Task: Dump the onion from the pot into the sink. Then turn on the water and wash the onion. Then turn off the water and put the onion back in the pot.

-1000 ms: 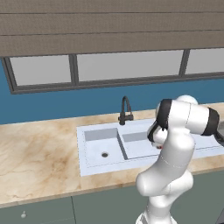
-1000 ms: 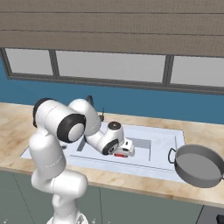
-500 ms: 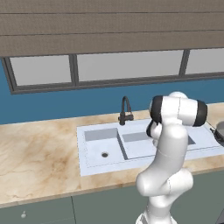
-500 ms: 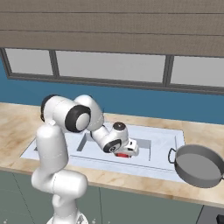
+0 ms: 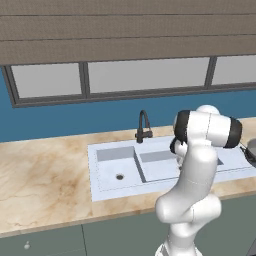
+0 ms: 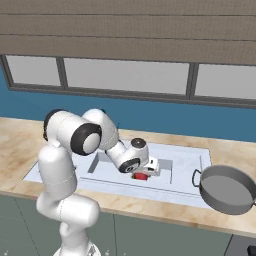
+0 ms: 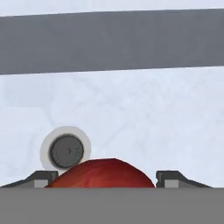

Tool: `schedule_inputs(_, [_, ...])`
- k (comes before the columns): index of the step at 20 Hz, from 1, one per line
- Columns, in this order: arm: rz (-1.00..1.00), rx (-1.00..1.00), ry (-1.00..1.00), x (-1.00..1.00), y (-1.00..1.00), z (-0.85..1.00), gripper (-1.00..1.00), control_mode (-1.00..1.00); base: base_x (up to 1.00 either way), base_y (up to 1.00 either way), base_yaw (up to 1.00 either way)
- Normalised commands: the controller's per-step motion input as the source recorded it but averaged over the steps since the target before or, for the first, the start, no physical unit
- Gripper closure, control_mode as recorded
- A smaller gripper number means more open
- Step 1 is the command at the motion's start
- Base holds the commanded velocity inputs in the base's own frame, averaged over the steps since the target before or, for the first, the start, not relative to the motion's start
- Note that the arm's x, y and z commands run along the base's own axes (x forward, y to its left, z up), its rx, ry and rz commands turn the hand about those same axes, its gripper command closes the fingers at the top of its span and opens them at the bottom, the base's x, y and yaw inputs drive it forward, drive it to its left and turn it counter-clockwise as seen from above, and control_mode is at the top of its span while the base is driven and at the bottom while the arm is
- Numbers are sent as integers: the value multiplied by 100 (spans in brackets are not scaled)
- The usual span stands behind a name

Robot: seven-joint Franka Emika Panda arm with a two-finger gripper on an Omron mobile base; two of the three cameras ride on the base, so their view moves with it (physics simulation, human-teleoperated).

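While the white arm bends low into the larger right basin of the sink (image 6: 190, 165), the gripper (image 6: 145, 172) sits right down over the onion (image 6: 141, 176), which lies on the basin floor towards its front edge; in the hand view the onion (image 7: 101, 174) rises between the two dark fingertips (image 7: 41, 178), one on either side of it, with the round dark drain (image 7: 66, 151) just beyond on the white floor; the jaws stand spread about the bulb, yet whether they press on it I cannot tell, for the tips are cut off low in that view. The pot (image 6: 228, 189) rests on the marble counter (image 6: 20, 137) to the right of the sink, near the counter's front edge, its mouth facing up; the dark gooseneck faucet (image 5: 143, 126) stands at the sink's back edge, between the two basins; the small left basin (image 5: 117, 167) shows its own drain.
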Motion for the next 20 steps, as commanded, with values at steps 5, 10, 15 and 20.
schedule_inputs(5, [0,4,-8,-4,0,100,100,-100,0,0,0])
schedule_inputs(10, [0,2,-3,1,0,100,100,-100,0,0,0])
schedule_inputs(15, [0,0,0,11,-3,100,100,-100,0,0,0])
schedule_inputs(20, [-4,0,9,0,-42,91,100,-100,0,0,0])
